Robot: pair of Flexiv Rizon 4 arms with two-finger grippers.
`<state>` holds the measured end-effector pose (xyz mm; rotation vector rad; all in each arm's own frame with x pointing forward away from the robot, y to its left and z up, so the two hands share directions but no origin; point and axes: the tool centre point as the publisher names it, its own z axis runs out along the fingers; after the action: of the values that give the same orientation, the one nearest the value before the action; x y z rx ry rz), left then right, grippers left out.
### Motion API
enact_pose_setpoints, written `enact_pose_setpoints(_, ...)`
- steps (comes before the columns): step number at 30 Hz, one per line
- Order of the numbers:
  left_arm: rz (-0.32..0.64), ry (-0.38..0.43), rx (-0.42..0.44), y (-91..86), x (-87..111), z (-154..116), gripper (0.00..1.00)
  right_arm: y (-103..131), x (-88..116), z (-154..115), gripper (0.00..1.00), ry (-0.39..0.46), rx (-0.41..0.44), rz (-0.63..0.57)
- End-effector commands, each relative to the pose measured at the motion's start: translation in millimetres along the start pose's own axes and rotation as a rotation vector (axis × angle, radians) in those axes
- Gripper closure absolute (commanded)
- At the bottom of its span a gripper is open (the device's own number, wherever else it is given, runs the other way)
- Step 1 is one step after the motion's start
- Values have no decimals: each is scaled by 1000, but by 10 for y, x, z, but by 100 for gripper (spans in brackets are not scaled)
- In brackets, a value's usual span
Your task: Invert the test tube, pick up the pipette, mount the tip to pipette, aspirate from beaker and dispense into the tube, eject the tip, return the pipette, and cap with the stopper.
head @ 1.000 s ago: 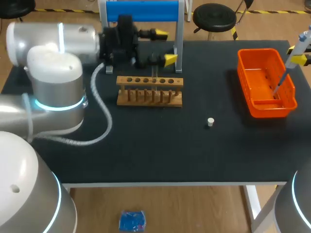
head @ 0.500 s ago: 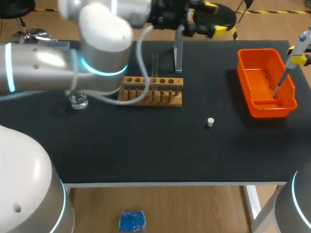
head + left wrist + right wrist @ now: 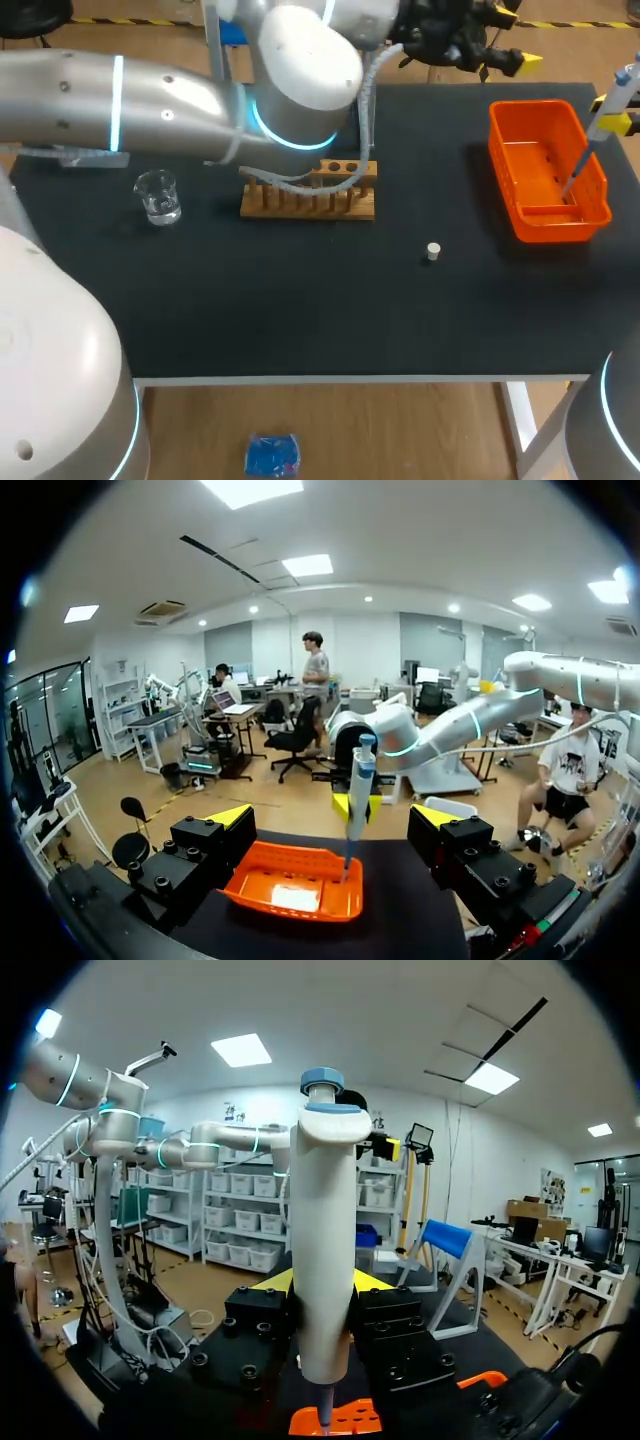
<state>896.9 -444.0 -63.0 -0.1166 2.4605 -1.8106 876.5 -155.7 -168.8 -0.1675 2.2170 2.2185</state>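
Note:
My right gripper [image 3: 612, 122] is at the table's right edge, shut on the white pipette [image 3: 600, 115]. The pipette's thin tip points down into the orange bin [image 3: 505, 130]. In the right wrist view the pipette [image 3: 325, 1260] stands upright between the yellow-tipped fingers [image 3: 268, 1280], above the bin [image 3: 345, 1420]. My left gripper [image 3: 505, 40] is open and empty at the back of the table, left of the bin. In the left wrist view it [image 3: 333, 818] faces the pipette [image 3: 355, 800] and the bin [image 3: 295, 885]. The wooden rack [image 3: 345, 195] is partly behind my left arm, and the test tube is hidden. The glass beaker [image 3: 158, 195] and the small white stopper [image 3: 433, 251] stand on the mat.
My left arm [image 3: 150, 95] stretches across the back of the table from the left, over the rack. A metal post [image 3: 367, 120] stands behind the rack. The black mat [image 3: 300, 300] in front of the rack holds only the stopper.
My left arm has swung from behind the rack toward the right, and its open gripper is now near the orange bin. The beaker has come into view. The right arm and pipette have not moved.

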Motion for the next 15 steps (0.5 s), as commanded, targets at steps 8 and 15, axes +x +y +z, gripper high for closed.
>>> enact_pose_setpoints(8,0,-3,-5,-14,-15,152,0,13,1,4,100,-1,4,0)
enact_pose_setpoints(15,-7,4,-31,87,55,323,0,13,1,4,100,-1,4,0)
